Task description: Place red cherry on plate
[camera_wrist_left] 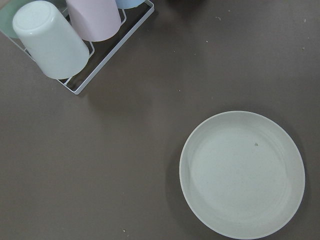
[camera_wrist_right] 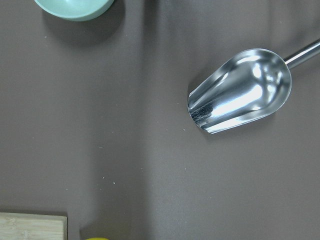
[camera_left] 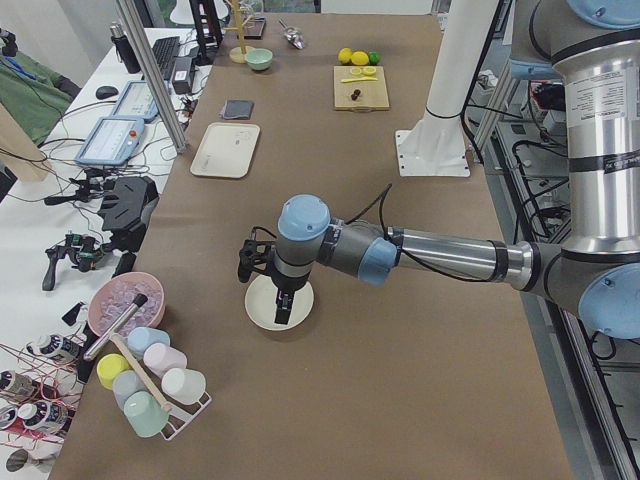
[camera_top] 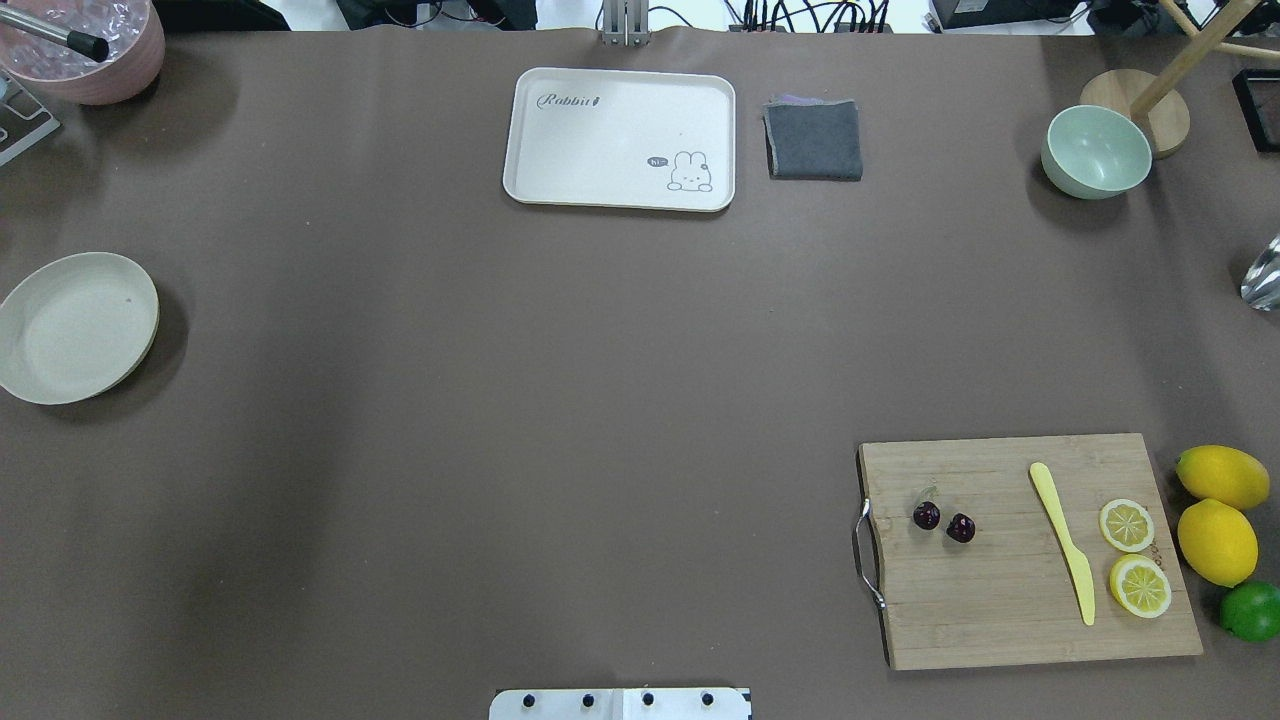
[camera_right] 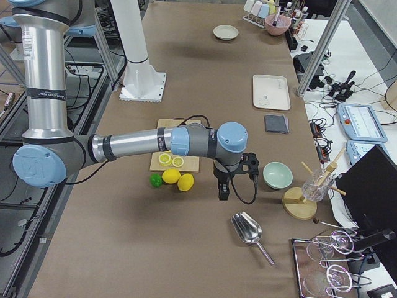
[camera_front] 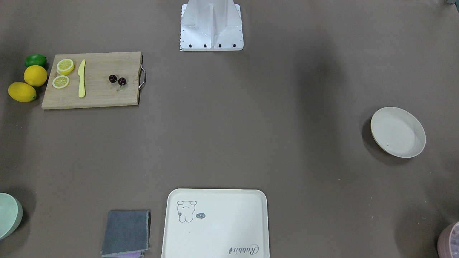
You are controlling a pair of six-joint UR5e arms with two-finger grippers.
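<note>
The red cherry (camera_front: pixel 117 80) (camera_top: pixel 943 521), a pair of dark glossy fruits, lies on a wooden cutting board (camera_front: pixel 100 95) (camera_top: pixel 1000 610) near its metal handle. Far across the table sits the round cream plate (camera_front: pixel 398 132) (camera_top: pixel 75 325) (camera_wrist_left: pixel 242 172) with nothing but a small speck in it. My left gripper (camera_left: pixel 284 310) hangs high above the plate (camera_left: pixel 258 306), fingers pointing down. My right gripper (camera_right: pixel 223 190) hovers over bare table past the lemons, away from the cherry. Both grippers show in the side views, but I cannot tell whether they are open or shut.
The board also carries a yellow knife (camera_top: pixel 1064 543) and two lemon slices (camera_top: pixel 1134 555); two lemons (camera_top: pixel 1220 510) and a lime (camera_top: pixel 1252 610) lie beside it. A cream tray (camera_top: pixel 620 110), grey cloth (camera_top: pixel 814 140), green bowl (camera_top: pixel 1096 152), metal scoop (camera_wrist_right: pixel 240 90) and cup rack (camera_wrist_left: pixel 75 35) sit around the edges.
</note>
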